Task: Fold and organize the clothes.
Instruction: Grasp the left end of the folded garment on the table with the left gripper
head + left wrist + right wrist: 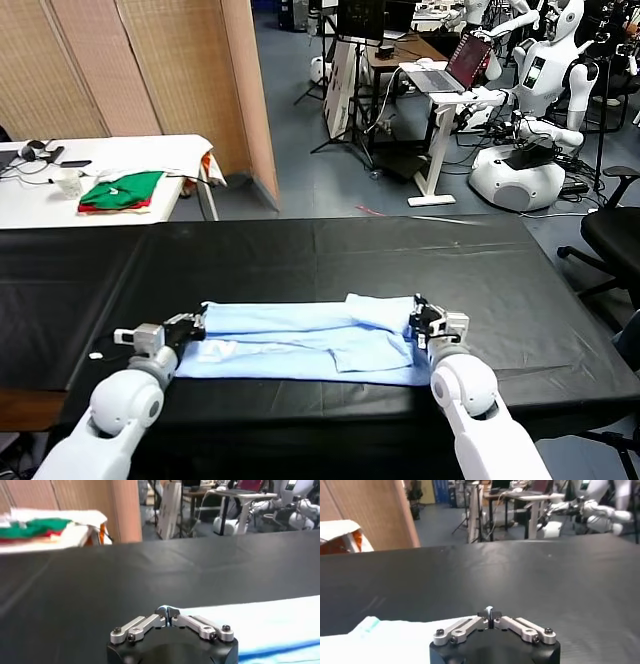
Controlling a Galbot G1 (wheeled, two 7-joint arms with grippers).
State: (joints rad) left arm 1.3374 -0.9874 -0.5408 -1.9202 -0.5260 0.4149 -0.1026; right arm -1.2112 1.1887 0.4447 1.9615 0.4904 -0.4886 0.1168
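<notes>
Here both pincers (169,612) (490,612) are wide open at the folded T-shirt's (300,340) ends.

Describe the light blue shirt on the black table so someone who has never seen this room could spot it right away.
Start at the black-covered table directly before the robot. Along its near edge, between the left gripper and right gripper, lies the pale blue T-shirt, partly folded into a long flat band. It is the only garment on this table; the green and red clothes sit on the white table beyond.

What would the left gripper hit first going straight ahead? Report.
Likely nothing: ahead of the left gripper lies only bare black table cover up to its far edge. The T-shirt lies off to the side. Depth is unclear.
</notes>
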